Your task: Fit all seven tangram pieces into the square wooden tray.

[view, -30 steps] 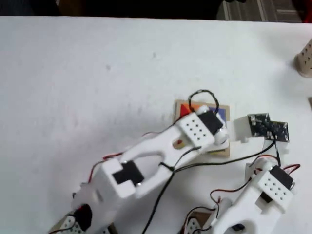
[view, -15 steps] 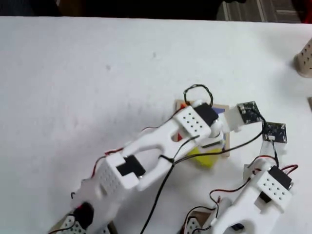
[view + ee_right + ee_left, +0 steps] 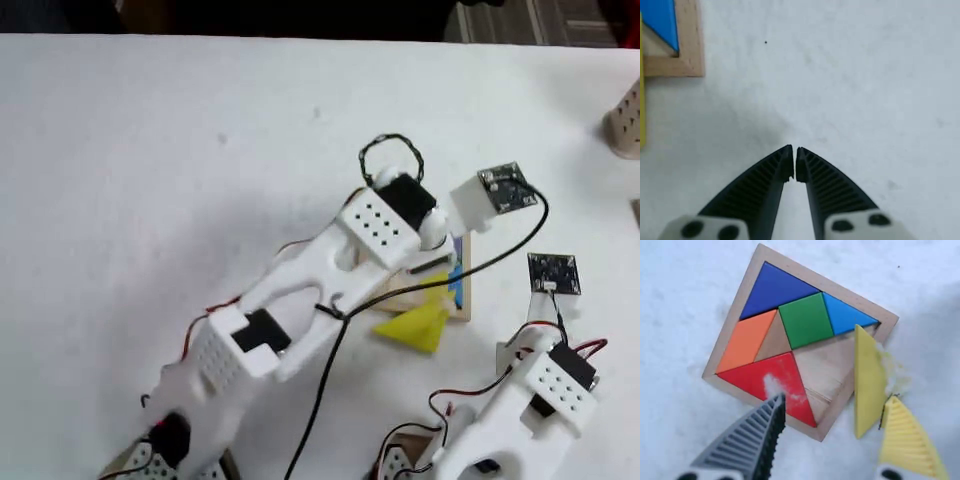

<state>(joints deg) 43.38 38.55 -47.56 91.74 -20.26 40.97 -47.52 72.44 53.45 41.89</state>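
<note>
In the high view my left arm (image 3: pixel 300 310) stretches across the white desk (image 3: pixel 180 140) with its wrist over the wooden tray (image 3: pixel 466 305). The yellow triangle (image 3: pixel 418 325) lies at the tray's near edge, partly on the rim and partly on the desk. The right arm (image 3: pixel 545 395) sits off to the side, apart from both. In the left wrist view the left jaws stand wide open with nothing between them, poised above the tray (image 3: pixel 736 310). Seated in it are the dark blue triangle (image 3: pixel 772 290), green square (image 3: pixel 805 320), light blue triangle (image 3: pixel 845 315), orange piece (image 3: pixel 745 342) and red triangle (image 3: pixel 765 377). Bare wood shows in a large gap (image 3: pixel 825 365) between the red triangle and the rim. The yellow triangle (image 3: pixel 867 380) looks propped across that rim. Its long edge runs along the gap's outer side, one end by the light blue triangle and the other just beside the yellow finger (image 3: pixel 905 440). I judge the piece has to come inward from the yellow finger's side, so the left arm is the one to use. In the right wrist view the right jaws are closed almost to touching and hold nothing, over bare desk. The tray's corner (image 3: pixel 690 65), the light blue triangle (image 3: pixel 662 20) and a sliver of the yellow triangle (image 3: pixel 642 110) lie well away from their tips.
</note>
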